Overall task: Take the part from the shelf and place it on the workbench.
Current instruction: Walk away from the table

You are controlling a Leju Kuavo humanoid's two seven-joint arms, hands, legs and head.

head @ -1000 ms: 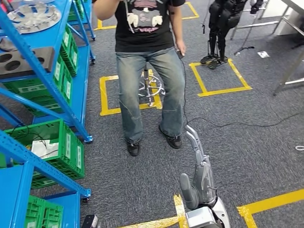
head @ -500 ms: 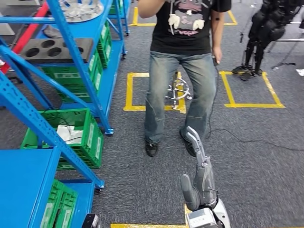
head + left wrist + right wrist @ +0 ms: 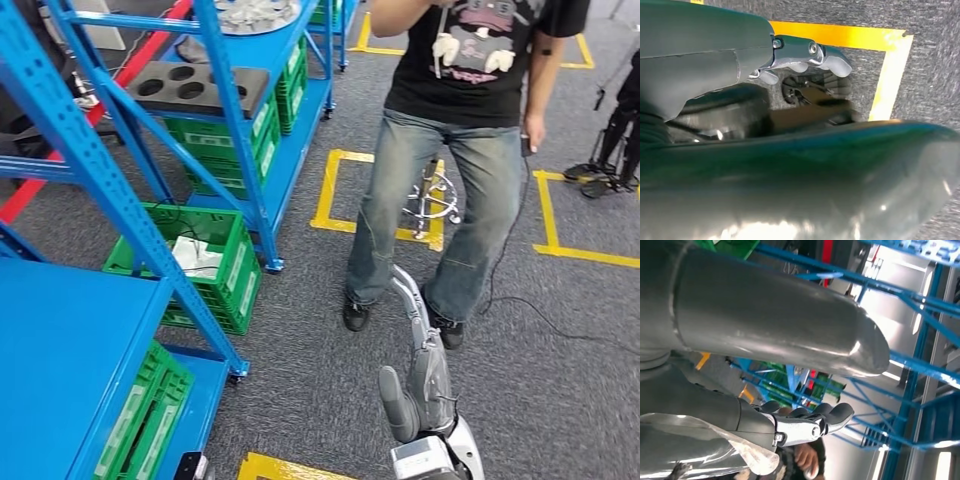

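Note:
A blue shelf rack (image 3: 113,190) stands on the left in the head view. On one of its levels lies a dark grey block with round holes (image 3: 198,88), and a silver round part (image 3: 256,12) lies on the level behind it. My right hand (image 3: 419,370) is raised at the bottom centre, fingers straight, thumb apart, holding nothing, well away from the rack. In the right wrist view its fingers (image 3: 810,422) point toward the blue racks. My left hand (image 3: 810,52) hangs over the carpet, empty, with its fingers (image 3: 828,60) spread from the thumb.
A person in jeans and a black shirt (image 3: 438,200) stands right in front of my right hand. Green crates (image 3: 226,270) sit on the rack's lower levels. Yellow tape squares (image 3: 332,190) mark the grey carpet. A stool base (image 3: 434,195) and a black cable (image 3: 551,320) lie behind the person.
The whole picture has shifted right, so the camera has turned left and more of the blue rack shows. My right hand keeps the same raised pose.

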